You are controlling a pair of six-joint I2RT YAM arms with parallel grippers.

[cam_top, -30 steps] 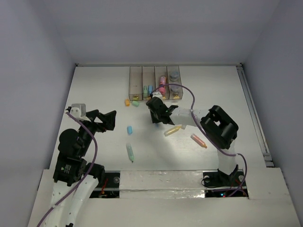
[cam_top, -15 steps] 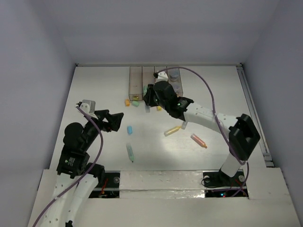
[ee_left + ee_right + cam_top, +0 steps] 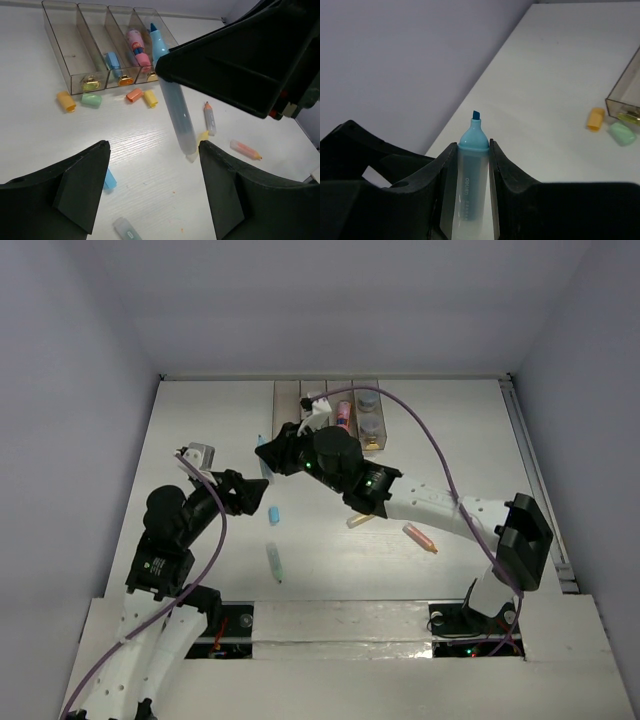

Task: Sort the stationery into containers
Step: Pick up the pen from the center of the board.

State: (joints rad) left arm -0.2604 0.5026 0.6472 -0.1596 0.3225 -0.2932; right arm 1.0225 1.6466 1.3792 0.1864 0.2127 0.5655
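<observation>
- The right gripper point(image 3: 471, 146) is clamped on a light-blue highlighter point(image 3: 469, 190), one finger against each side of the barrel, with the uncapped chisel tip poking out past the fingertips
- It holds the highlighter in the air, left of the containers point(image 3: 65, 40) and just in front of the left gripper point(image 3: 152, 185)
- The left gripper's jaws stand apart with nothing between them; the highlighter's blunt end hangs near one finger
- The containers, four clear bins in a row, sit at the far side of the table point(image 3: 60, 145); a pink marker point(image 3: 137, 44) lies in the third bin from the left and a blue piece point(image 3: 113, 60) in the second
- Just before the bins lie an orange cap point(image 3: 65, 100), a green cap point(image 3: 91, 100), a red-orange cap point(image 3: 134, 94) and a yellow cap point(image 3: 150, 98)
- Nearer the arms lie a blue cap point(image 3: 273, 514), a green marker point(image 3: 274, 562), a yellow marker point(image 3: 362, 519) and an orange marker point(image 3: 420, 538)
</observation>
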